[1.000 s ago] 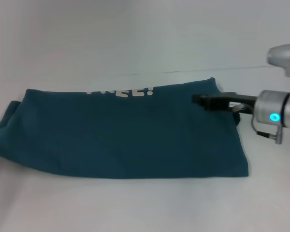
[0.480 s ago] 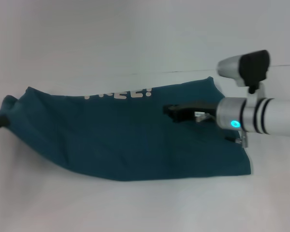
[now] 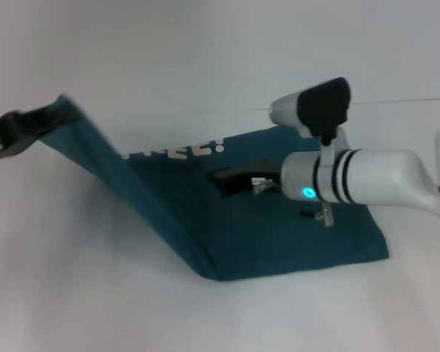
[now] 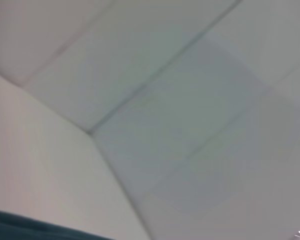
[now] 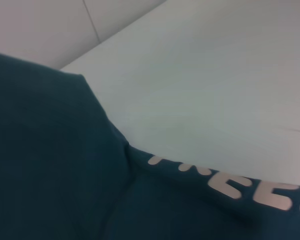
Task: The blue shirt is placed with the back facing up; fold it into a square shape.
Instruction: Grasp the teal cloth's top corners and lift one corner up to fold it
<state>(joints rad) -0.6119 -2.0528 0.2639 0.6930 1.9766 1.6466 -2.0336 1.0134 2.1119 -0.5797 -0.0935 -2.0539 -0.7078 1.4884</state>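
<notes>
Blue shirt [image 3: 235, 220] sat on the white desk [image 3: 205, 66], centre to 4 o'clock in the head view. Its right part lay flat. Its left end was lifted off the desk toward 10 o'clock, forming a slanted sheet down to a fold point near 6 o'clock.

Left end effector [image 3: 18, 130] at 9–10 o'clock, at the frame edge, clamped on the raised left corner of the shirt; cloth ran taut from its dark fingers. It was blurred, so finger gap not readable beyond the cloth being held.

Right end effector [image 3: 227, 180] reached in from 3 o'clock, low over the middle of the shirt, dark fingers pointing toward 9 o'clock, just below the lettering. It was shut; cannot tell whether it was pressing on the cloth.

White lettering [image 3: 177, 151] showed along the shirt's far edge, partly hidden by a fold.

Right wrist view: close on teal cloth, lettering [image 5: 240, 187] partly visible, a raised fold in the foreground, bare desk [image 5: 215, 75] beyond.

Left wrist view: mostly pale panelled surface, with a thin strip of the shirt [image 4: 20, 227] at the frame edge.
</notes>
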